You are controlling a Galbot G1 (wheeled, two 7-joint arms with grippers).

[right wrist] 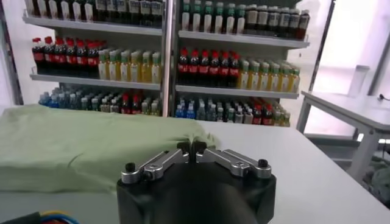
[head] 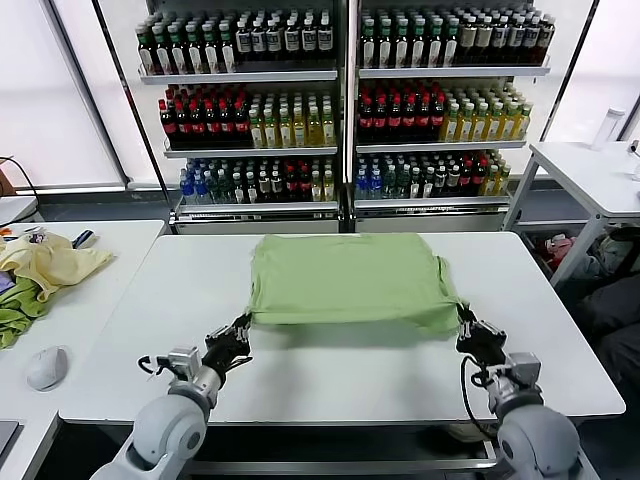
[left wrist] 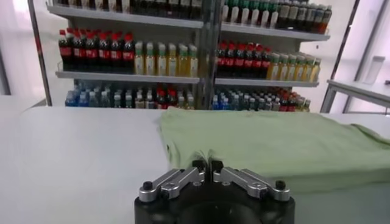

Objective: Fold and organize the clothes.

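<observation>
Lying flat near the middle of the white tabletop (head: 330, 380): one sage-green T-shirt (head: 345, 275), already doubled over into a broad rectangle, long axis running side to side across the robot's front, a sleeve bulging at the right near corner. Gripped at both near corners: left tool (head: 238, 331) pinched shut on the T-shirt's left near corner, right tool (head: 466, 327) pinched shut on the corner by the sleeve, near edge lifted well off the tabletop between them. Confirmed in the left wrist view, fingers drawn together with a tuck of green fabric (left wrist: 256, 143) caught at the tips of the left tool (left wrist: 206, 164); likewise in the right wrist view, with cloth (right wrist: 91, 146) bunched at the closed tips of the right tool (right wrist: 192, 146). From either tool, the T-shirt spreads straight ahead, toward the drink shelves (head: 345, 100); neither arm nearer than the other. Likely next: releasing the near edge, both tools together. Off to the left of the T-shirt, on a separate table, a pale yellow garment (head: 50, 262) and a computer mouse (head: 46, 367).
</observation>
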